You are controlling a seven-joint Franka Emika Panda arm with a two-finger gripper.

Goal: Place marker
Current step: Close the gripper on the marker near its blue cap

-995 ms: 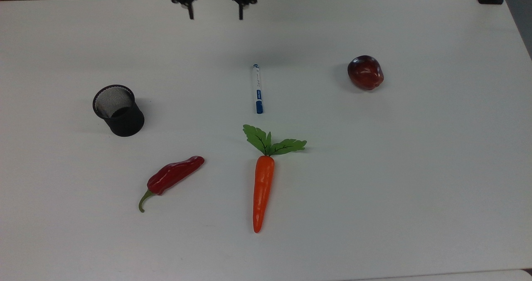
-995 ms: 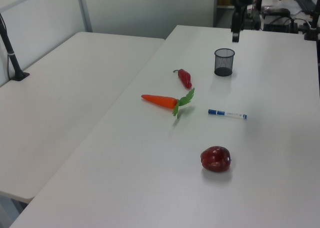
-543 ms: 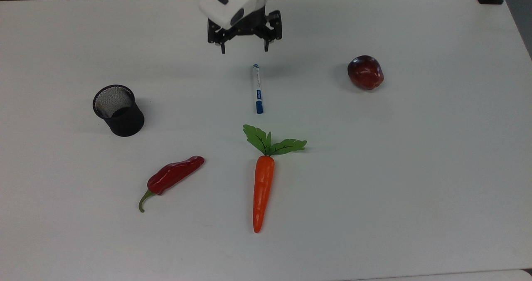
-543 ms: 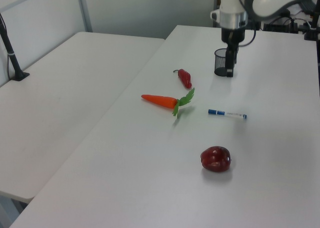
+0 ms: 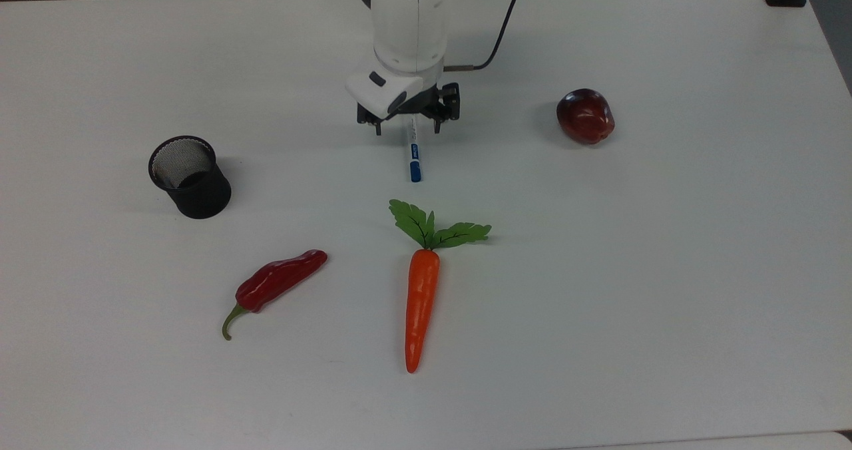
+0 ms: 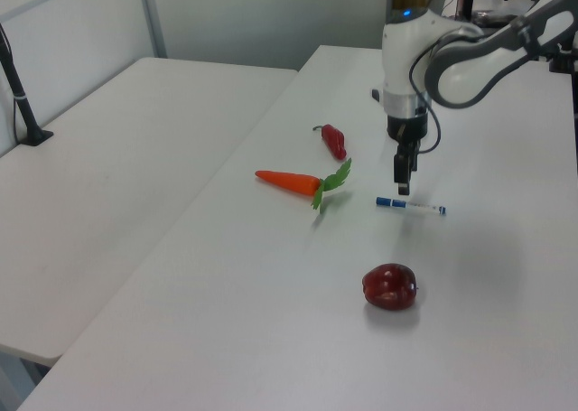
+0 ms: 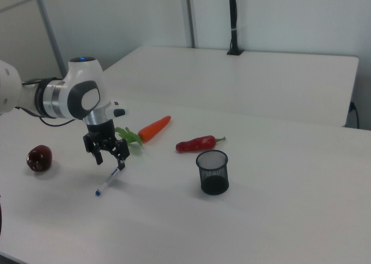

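You brought the arm forward from the far edge of the table (image 5: 665,303) and lower, so the gripper (image 5: 409,128) ended up right over the marker (image 5: 414,157). Nothing else moved; the marker lay in the same spot as before.

The marker lay flat on the table, near the middle. In the top view its blue cap pointed toward the carrot (image 5: 421,303) and its other end sat under the gripper. It was apart from the carrot's green leaves, and well apart from the apple (image 5: 586,116) on the top view's right.

The gripper's two fingers were spread wide, one on each side of the marker's white body. They pointed down at it. That made sense, because fingers across a thin pen can pinch it from both sides. In the left view the gripper (image 6: 401,191) looked just above the marker (image 6: 411,205), not touching yet, though I could not be sure of the gap.

The black mesh cup (image 5: 190,177) stood upright with its mouth open to the top, on the top view's left, past the red chili pepper (image 5: 279,281). I think that cup was where the marker belonged, since pens go in cups like that. You had not picked up the marker yet, so the job was only starting.
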